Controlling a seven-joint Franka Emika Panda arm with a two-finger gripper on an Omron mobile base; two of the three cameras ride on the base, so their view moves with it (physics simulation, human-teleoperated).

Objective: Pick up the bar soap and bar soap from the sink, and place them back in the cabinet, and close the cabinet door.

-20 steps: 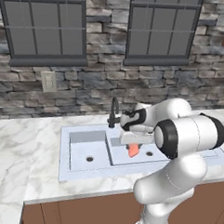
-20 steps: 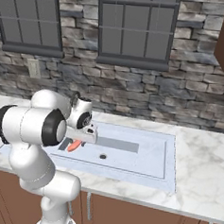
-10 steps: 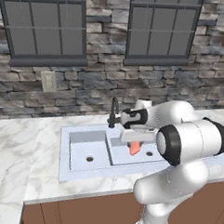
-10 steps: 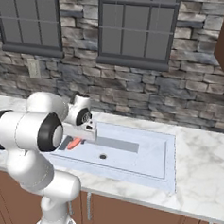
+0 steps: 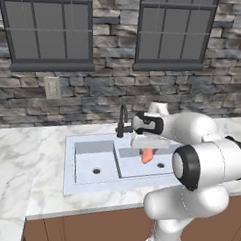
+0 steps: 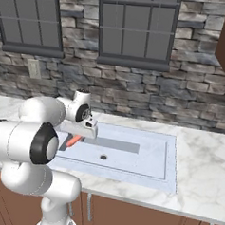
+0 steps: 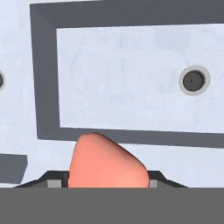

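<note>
Looming beside the held orange soap [image 5: 146, 155]: black faucet [image 5: 122, 121].

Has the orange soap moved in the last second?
Yes. Held in the claw, the orange soap has risen from the sink basin, now nearer the faucet.

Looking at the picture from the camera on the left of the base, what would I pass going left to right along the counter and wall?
White wall outlet → left basin drain → thin black curved faucet → bright orange bar soap in the gripper → big white robot arm joint.
</note>
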